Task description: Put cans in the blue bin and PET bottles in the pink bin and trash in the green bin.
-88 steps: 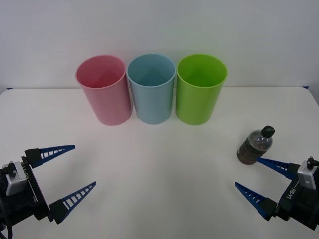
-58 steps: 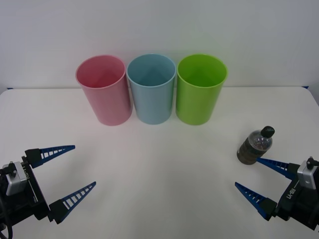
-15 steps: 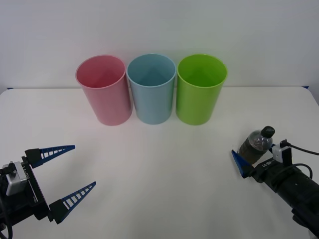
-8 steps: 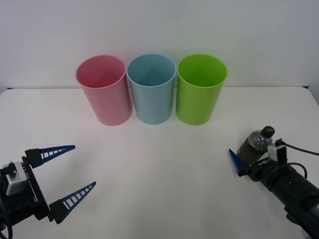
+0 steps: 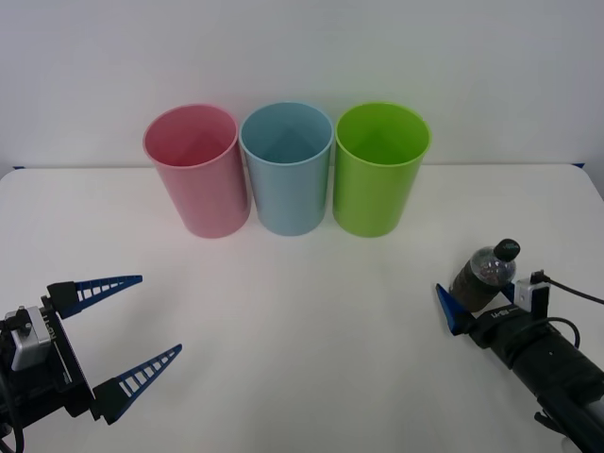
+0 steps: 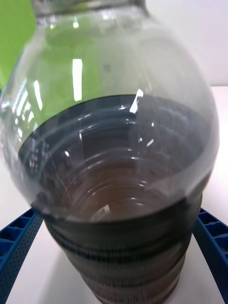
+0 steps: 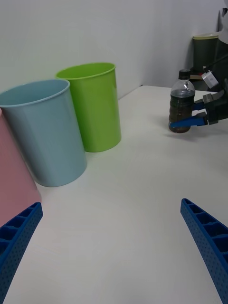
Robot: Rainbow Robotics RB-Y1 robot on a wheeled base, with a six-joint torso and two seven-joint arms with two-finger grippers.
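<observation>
right tool (image 5: 475,304): fingers astride PET bottle (image 5: 483,276), not visibly clamped | bottle: upright on worktop (image 5: 311,321), right of frame | left tool (image 5: 123,335): wide, lower left

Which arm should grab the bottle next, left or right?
Right, most likely. The right claw already straddles the PET bottle, a blue finger on each side in the right wrist view. The left claw hangs open at the table's opposite side.
</observation>
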